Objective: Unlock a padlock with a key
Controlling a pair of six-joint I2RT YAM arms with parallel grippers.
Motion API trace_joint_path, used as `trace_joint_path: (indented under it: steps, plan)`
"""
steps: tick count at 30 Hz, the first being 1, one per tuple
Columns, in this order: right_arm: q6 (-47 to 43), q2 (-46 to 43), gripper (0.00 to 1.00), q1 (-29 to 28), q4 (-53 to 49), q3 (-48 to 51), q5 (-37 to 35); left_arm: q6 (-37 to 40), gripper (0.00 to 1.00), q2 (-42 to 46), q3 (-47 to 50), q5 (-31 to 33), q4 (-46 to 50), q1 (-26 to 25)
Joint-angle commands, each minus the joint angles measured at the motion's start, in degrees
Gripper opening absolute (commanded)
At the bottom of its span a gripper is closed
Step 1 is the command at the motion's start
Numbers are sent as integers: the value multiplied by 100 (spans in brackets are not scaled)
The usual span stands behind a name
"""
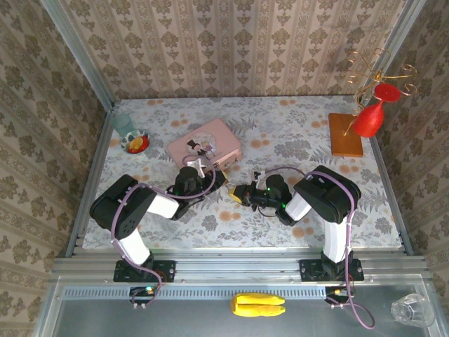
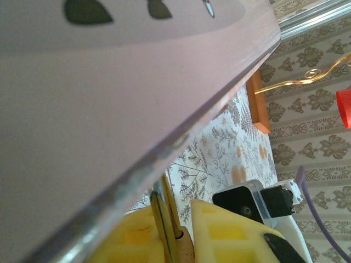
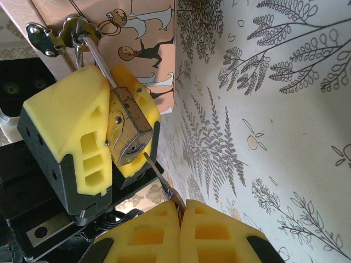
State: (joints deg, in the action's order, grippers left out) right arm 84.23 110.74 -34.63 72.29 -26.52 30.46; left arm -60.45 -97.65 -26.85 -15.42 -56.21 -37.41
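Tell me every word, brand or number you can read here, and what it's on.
No text can be read in these pictures.
The tin has cartoon figures only, no words.
The padlock has no legible stamp on its brass body.
The key has a thin, bare shaft with no mark to make out.

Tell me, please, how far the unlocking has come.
Done: the left gripper clamps the padlock, and the right gripper pinches the key. In hand: the key tip sits at the keyhole, apparently not yet inside. Left: insert, turn, and free the shackle, closed through the hasp of the pink tin.
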Motion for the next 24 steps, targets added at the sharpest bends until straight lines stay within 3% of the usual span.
trace_joint_path:
  steps: [1,24]
  plan:
    - [42,-21,0,35,223,-47,84,-237,1,41,-36,-308,-1149,31]
    - [129,-120,0,71,224,-126,57,-262,1,-167,6,-374,-1393,67]
